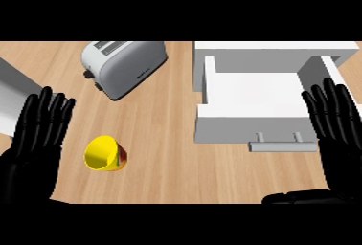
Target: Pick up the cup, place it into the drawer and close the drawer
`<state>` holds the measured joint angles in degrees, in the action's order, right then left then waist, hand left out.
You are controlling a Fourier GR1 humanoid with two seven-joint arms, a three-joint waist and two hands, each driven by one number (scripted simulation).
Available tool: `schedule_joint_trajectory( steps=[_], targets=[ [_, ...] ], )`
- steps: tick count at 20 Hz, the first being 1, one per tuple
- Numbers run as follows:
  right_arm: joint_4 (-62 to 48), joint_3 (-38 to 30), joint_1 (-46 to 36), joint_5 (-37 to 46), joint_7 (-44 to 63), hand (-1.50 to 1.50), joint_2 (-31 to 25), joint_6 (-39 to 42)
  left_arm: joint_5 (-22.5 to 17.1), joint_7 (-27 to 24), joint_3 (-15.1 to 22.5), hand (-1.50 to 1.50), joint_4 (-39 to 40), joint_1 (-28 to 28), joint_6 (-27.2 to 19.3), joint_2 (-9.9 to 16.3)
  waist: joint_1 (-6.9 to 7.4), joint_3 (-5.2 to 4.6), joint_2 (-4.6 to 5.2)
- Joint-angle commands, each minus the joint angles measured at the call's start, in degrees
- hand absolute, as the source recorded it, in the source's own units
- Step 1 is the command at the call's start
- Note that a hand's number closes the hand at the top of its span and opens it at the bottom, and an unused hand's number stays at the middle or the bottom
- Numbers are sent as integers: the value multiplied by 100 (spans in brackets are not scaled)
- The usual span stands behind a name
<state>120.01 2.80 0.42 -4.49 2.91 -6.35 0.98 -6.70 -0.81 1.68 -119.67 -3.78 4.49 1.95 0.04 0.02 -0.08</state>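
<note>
A yellow cup (105, 153) with a red and green pattern stands upright on the wooden counter, its mouth facing up. My left hand (34, 143) stands open at the left edge, fingers up, just left of the cup without touching it. The white drawer (247, 98) is pulled open at the upper right, its grey handle (283, 146) facing me; the inside looks bare. My right hand (338, 129) is open at the right edge, fingers up, overlapping the drawer's right side.
A silver toaster (124, 64) lies at the upper middle of the counter. A grey object (14, 91) shows at the far left edge. Bare wood (176, 162) spans the strip between cup and drawer.
</note>
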Motion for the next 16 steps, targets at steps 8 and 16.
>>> schedule_joint_trajectory(
  steps=[8, 16],
  targets=[
    [-335, 286, -206, 155, -61, -150, 409, -20, -610, 286, -189, -150, 117, 29, 117, 64, 4, -2, 6],
    [92, -237, -119, -385, 323, -150, 97, 374, -82, 698, 347, -150, -121, 208, -541, -189, -13, -1, 3]
  ],
)
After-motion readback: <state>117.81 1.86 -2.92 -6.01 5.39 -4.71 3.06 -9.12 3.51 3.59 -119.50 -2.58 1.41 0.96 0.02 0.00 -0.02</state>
